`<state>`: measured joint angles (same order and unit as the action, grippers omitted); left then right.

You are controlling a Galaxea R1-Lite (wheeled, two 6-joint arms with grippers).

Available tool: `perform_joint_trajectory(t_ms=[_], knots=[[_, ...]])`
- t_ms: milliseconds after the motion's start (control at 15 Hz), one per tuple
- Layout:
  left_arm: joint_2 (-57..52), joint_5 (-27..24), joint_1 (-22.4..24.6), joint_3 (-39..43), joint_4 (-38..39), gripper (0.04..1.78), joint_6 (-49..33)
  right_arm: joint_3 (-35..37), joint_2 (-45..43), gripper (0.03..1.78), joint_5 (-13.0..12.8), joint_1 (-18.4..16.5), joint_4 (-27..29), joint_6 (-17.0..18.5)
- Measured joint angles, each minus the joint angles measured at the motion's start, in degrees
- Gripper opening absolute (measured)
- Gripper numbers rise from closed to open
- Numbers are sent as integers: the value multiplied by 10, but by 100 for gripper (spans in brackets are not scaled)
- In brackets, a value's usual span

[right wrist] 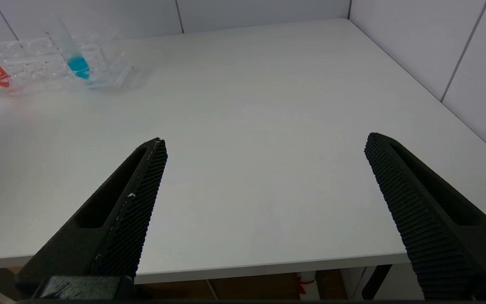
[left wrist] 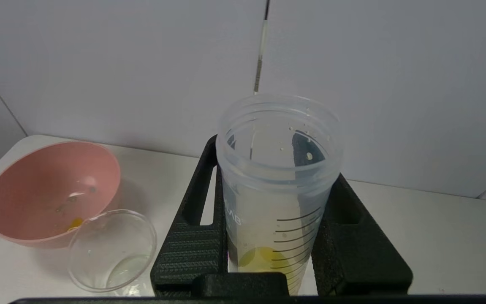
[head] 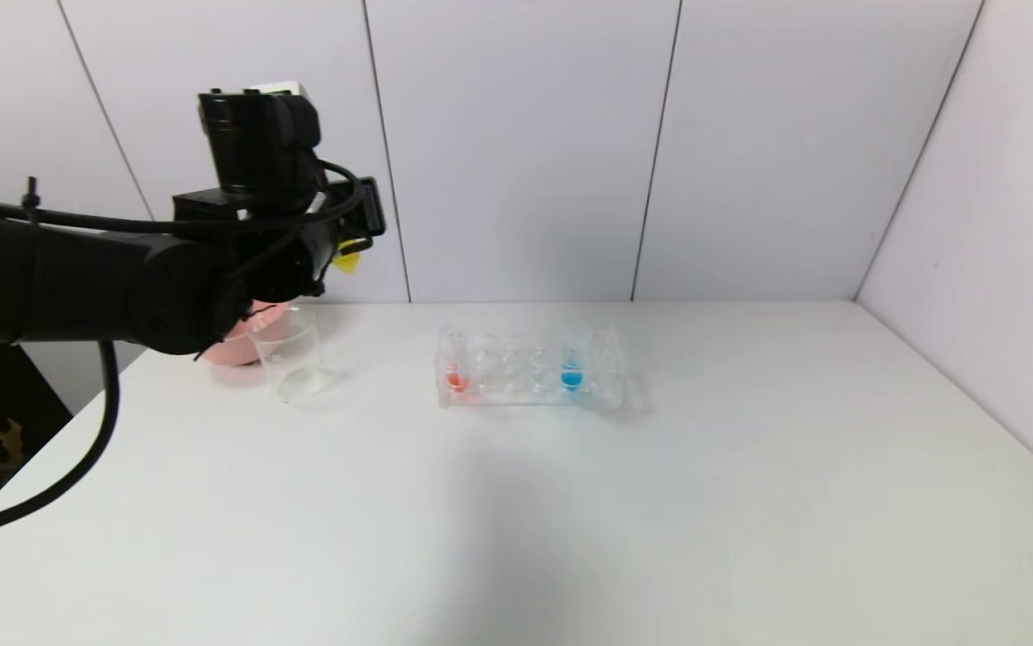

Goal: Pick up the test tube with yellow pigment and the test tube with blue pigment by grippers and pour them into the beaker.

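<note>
My left gripper (head: 347, 240) is shut on the test tube with yellow pigment (left wrist: 274, 202) and holds it in the air above the table's far left. A little yellow liquid (head: 347, 261) sits at the tube's bottom, near the jaws. The clear beaker (head: 292, 359) stands on the table below it and also shows in the left wrist view (left wrist: 112, 249). The test tube with blue pigment (head: 573, 363) stands in the clear rack (head: 516, 390) and also shows in the right wrist view (right wrist: 74, 57). My right gripper (right wrist: 264, 141) is open and empty over the table's near edge.
A pink bowl (head: 251, 345) stands right behind the beaker, touching or nearly touching it, and also shows in the left wrist view (left wrist: 48, 190). A red-liquid tube (head: 456, 368) stands at the rack's left end. Walls close off the back and right sides of the white table (head: 749, 502).
</note>
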<state>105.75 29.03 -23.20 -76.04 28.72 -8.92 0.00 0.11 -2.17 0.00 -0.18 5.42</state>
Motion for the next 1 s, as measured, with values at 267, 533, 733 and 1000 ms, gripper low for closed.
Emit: perform_joint_trajectory(t_ms=[267,533,733,1000], knots=[[-54,-74,80,68,1,54,-4,0,0,171,0,0,0,0],[-94,-144,145,114,-3,54,2,0,0,171,0,0,0,0],[-104,-156,173,131,-4,54,5,0,0,171,0,0,0,0],[-107,-183,206,150,1,54,11,0,0,171,0,0,0,0]])
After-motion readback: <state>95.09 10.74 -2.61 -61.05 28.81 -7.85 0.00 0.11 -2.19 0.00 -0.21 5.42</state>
